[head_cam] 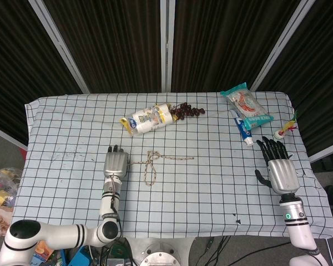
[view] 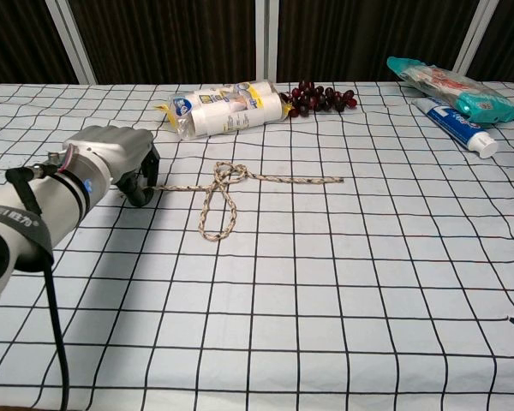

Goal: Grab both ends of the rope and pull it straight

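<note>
A tan braided rope (head_cam: 155, 160) lies mid-table with a loose loop near its left part and a straight tail running right (view: 300, 180). My left hand (head_cam: 115, 163) sits at the rope's left end. In the chest view its fingers (view: 141, 190) curl down around that end, and the rope runs straight into them. My right hand (head_cam: 278, 167) rests far off at the table's right edge with its fingers spread and nothing in it. It does not show in the chest view. The rope's right end (head_cam: 191, 158) lies free on the cloth.
A checked cloth (head_cam: 211, 188) covers the table. Behind the rope lie a plastic-wrapped white pack (head_cam: 147, 119) and a bunch of dark grapes (head_cam: 186, 110). A toothpaste tube (head_cam: 241, 128), a teal bag (head_cam: 246, 104) and a small toy (head_cam: 286, 130) sit at the back right.
</note>
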Controlling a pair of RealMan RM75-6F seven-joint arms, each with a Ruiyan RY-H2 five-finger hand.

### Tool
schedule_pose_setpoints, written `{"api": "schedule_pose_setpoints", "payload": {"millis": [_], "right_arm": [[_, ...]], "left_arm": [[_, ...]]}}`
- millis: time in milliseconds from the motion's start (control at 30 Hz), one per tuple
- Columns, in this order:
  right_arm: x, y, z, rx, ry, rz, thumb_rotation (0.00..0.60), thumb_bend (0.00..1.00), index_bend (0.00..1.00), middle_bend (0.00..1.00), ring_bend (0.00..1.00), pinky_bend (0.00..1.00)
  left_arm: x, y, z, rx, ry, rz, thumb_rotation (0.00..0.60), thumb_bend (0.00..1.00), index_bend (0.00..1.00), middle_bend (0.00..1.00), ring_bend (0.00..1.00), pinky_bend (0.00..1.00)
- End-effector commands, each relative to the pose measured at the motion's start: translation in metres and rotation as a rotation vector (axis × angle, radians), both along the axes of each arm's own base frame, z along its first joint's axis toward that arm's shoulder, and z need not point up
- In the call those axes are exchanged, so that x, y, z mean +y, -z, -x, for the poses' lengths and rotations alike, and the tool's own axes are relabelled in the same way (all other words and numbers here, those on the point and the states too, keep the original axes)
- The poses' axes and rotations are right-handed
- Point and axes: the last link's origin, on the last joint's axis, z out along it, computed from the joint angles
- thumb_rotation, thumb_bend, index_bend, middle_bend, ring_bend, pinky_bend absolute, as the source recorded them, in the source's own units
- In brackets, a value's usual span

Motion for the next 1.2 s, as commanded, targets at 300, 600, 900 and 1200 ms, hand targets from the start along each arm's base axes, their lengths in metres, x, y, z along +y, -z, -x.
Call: {"api": "schedule_pose_setpoints", "payload": {"millis": [300,600,900,1200], "right_arm": [[-0.005,0.014,-0.016,0.029,-0.059,-0.069,0.6,0.27,0.0,0.0,0.0,0.0],[-0.04,0.055,-0.057,0.055,-0.138,-0.204,0.6,0.27,0.11,0.0,0.0,0.0],[-0.07,0.11,-0.092,0.054,-0.17,-0.342,0.6,0.28,0.17,0.0,0.0,0.0],[-0.087,0.146,-0.105,0.077,-0.16,-0.356,0.6,0.29,0.24,0.0,0.0,0.0]], "left_arm": [[-0.001,-0.001,-0.001,-0.003,0.009,-0.003,0.6,0.41,0.56,0.33,0.11,0.15],[-0.003,-0.002,-0.006,-0.025,0.008,0.009,0.6,0.41,0.57,0.33,0.11,0.15],[-0.003,-0.005,-0.004,-0.033,-0.011,0.016,0.6,0.41,0.57,0.33,0.11,0.15],[-0.003,-0.006,-0.001,-0.036,-0.031,0.022,0.6,0.41,0.57,0.33,0.11,0.15]]}}
